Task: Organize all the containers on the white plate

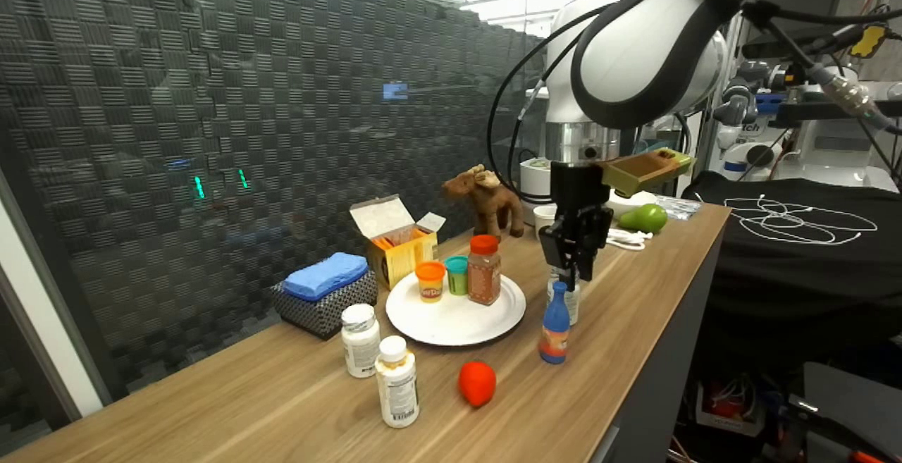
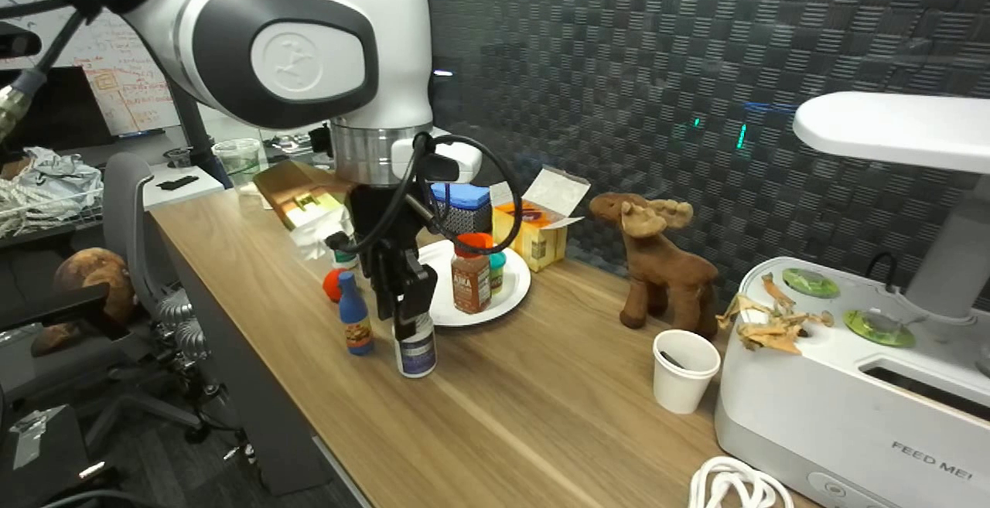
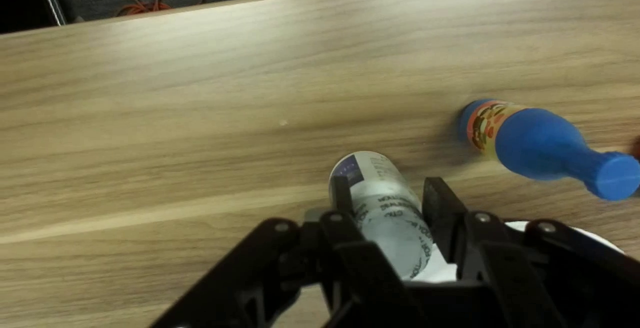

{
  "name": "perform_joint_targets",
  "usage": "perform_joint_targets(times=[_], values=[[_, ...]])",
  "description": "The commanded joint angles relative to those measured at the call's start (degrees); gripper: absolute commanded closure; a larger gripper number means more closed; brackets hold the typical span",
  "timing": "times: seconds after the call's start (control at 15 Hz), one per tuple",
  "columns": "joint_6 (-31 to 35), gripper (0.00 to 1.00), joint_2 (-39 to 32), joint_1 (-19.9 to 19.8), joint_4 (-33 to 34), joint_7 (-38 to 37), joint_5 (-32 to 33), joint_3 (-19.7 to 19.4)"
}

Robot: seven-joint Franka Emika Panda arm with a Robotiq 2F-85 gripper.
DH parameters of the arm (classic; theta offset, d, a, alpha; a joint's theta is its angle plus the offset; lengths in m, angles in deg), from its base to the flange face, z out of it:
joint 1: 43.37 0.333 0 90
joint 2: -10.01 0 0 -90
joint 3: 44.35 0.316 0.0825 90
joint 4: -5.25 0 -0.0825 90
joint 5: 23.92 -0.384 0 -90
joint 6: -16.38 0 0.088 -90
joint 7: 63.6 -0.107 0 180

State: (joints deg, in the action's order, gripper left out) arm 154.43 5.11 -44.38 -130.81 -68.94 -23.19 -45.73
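My gripper (image 3: 388, 183) is shut on a white bottle (image 3: 380, 188) with a purple label patch; in an exterior view the bottle (image 2: 418, 357) stands upright on the table. The gripper (image 1: 578, 276) partly hides its top. A blue bottle (image 1: 555, 329) stands close beside it. The white plate (image 1: 465, 322) holds an orange-lidded tub (image 1: 430, 287), a teal-lidded tub (image 1: 458, 280) and a red-capped spice jar (image 1: 485, 280). Two white bottles, a wider one (image 1: 361, 343) and a narrower one (image 1: 398, 389), stand on the table beside the plate.
A red, rounded object (image 1: 478, 382) lies near the blue bottle. An open orange-and-white carton (image 1: 405, 258), a box with a blue cloth (image 1: 324, 280) and a toy moose (image 2: 669, 268) line the wall side. A paper cup (image 2: 681, 384) and white planter (image 2: 812, 407) stand at one end.
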Motion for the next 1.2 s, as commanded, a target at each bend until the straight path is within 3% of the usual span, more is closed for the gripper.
perform_joint_targets(times=[0.0,0.47,0.6,1.13], values=[[-2.4,0.84,0.8,0.1,2.1,-0.6,1.3,-0.2],[-11.5,0.84,6.7,2.6,7.0,-2.9,9.5,2.1],[-14.6,0.84,7.7,3.4,8.8,-1.2,9.1,3.4],[-15.0,0.84,1.3,5.3,14.9,4.7,8.1,5.7]])
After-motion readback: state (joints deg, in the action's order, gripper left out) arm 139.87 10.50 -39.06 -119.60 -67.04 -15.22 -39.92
